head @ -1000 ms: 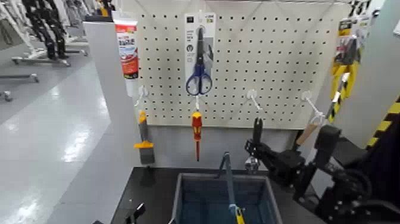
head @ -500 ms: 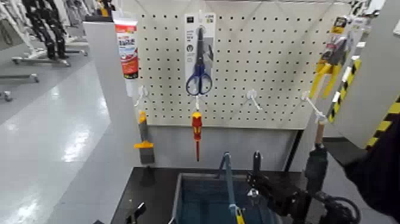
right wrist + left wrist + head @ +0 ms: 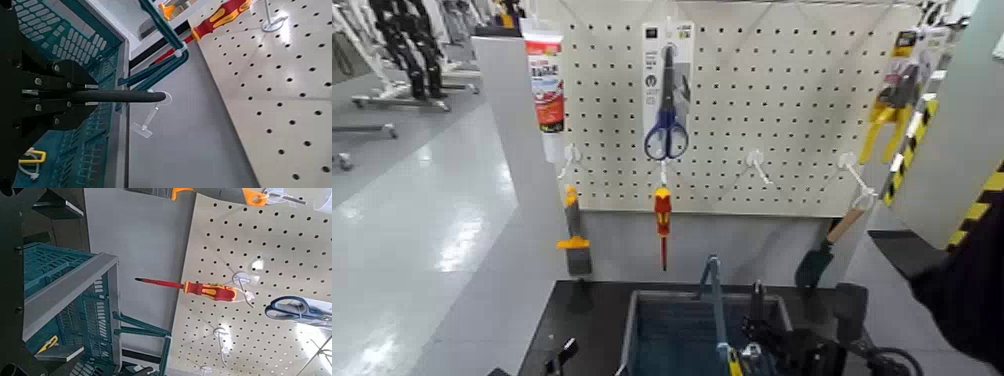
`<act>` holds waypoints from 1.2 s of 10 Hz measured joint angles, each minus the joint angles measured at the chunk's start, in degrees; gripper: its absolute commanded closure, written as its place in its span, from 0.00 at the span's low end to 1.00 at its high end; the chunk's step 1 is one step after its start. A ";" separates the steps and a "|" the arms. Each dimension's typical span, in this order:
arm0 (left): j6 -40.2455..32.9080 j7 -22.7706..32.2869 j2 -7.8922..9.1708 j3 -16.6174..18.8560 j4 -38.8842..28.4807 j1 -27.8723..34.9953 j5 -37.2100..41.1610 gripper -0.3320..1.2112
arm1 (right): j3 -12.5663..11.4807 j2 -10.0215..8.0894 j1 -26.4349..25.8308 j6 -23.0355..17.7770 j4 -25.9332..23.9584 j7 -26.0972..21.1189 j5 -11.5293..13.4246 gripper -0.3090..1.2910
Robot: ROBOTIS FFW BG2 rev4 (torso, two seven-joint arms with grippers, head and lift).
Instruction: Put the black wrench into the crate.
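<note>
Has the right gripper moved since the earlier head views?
Yes: in the head view the right gripper is lower, farther below the pegboard.

White pegboard [image 3: 732,110], glossy grey floor [image 3: 427,230] (lights mirrored), yellow-black striped edging [image 3: 972,212].

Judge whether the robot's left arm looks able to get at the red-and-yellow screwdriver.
Probably yes: the open left gripper faces the hanging screwdriver with nothing visibly blocking it. The right gripper holds the black wrench over the crate, off to one side.
</note>
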 measured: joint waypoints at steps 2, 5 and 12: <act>0.00 0.00 0.01 0.00 0.00 -0.01 -0.01 0.28 | -0.35 0.11 -0.04 0.62 0.65 0.50 -0.79 0.17; 0.00 -0.02 0.01 0.00 0.00 0.06 -0.01 0.28 | -0.38 0.15 -0.04 -0.61 0.81 0.92 -0.89 0.17; 0.00 -0.09 0.01 -0.08 0.00 0.07 -0.09 0.28 | -0.20 0.34 0.01 -3.13 0.43 2.21 -0.89 0.18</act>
